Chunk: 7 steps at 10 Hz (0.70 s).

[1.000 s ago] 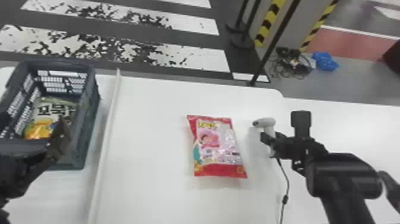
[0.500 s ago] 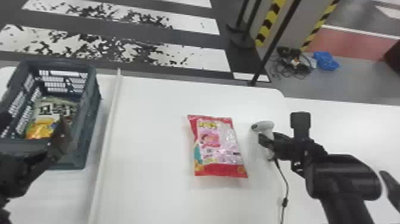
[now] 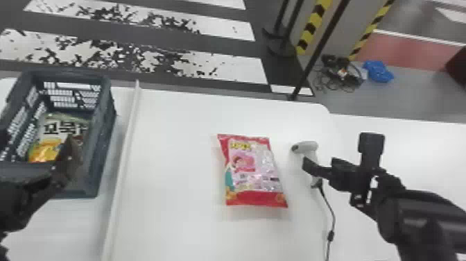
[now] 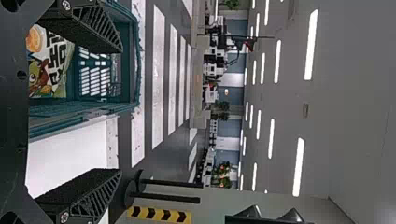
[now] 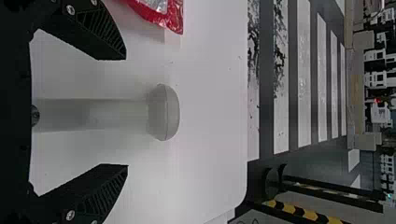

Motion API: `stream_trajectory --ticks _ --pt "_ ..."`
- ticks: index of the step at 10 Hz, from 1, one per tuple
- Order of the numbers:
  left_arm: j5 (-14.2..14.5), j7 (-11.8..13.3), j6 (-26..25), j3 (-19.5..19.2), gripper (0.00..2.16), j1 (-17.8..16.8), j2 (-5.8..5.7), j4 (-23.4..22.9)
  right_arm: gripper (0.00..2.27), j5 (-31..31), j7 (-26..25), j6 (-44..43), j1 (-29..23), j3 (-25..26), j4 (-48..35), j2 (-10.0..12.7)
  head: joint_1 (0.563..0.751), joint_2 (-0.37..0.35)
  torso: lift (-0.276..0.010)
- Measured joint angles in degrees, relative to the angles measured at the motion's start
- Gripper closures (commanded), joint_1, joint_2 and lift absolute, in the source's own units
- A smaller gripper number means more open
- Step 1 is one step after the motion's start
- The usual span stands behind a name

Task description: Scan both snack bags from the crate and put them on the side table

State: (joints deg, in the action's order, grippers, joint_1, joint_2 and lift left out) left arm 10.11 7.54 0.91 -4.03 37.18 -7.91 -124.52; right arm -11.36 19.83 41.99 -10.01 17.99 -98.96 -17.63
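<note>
While red snack bag (image 3: 253, 173) lies on table (image 3: 173, 173), second bag (image 3: 64, 133) sits in crate (image 3: 69, 74)

Head view: crate at red bag's 9 o'clock, scanner (image 3: 307, 147) at its 2. Left end effector (image 3: 37, 137) by crate, right end effector (image 3: 339, 151) at scanner.

Left wrist view: fingers apart.

Right wrist view: fingers apart, scanner between, touching neither.

The left arm (image 3: 17, 204) comes in at the head view's left edge, its left end effector (image 3: 37, 139) open, the two flat black fingers (image 4: 77, 198) well apart. The right arm (image 3: 416, 215) slants in from the lower right; its right end effector (image 3: 338, 149) is likewise open, fingers spread wide
</note>
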Motion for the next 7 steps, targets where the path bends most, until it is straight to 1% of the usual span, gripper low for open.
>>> stream_trajectory --ticks 1,3,5,7 --pt "0.00 0.00 -0.10 0.02 0.09 0.00 0.00 0.03 0.09 -4.85 3.97 6.09 -1.32 2.29 -3.24 0.04 0.695 -0.212 -0.087" --pt "0.00 0.00 -0.15 0.08 0.09 -0.04 -0.01 0.06 0.09 -10.61 9.67 15.31 -1.70 4.16 -5.03 -0.04 0.695 -0.175 -0.087" --pt "0.05 0.02 -0.16 0.08 0.09 -0.09 -0.09 0.06 0.09 -12.08 13.22 21.65 -0.17 2.91 -4.13 -0.16 0.695 -0.130 -0.087" --pt "0.26 0.02 -0.08 0.06 0.09 -0.01 -0.23 0.00 0.09 -12.31 15.51 24.11 2.40 0.34 -0.64 -0.55 0.695 -0.102 -0.087"
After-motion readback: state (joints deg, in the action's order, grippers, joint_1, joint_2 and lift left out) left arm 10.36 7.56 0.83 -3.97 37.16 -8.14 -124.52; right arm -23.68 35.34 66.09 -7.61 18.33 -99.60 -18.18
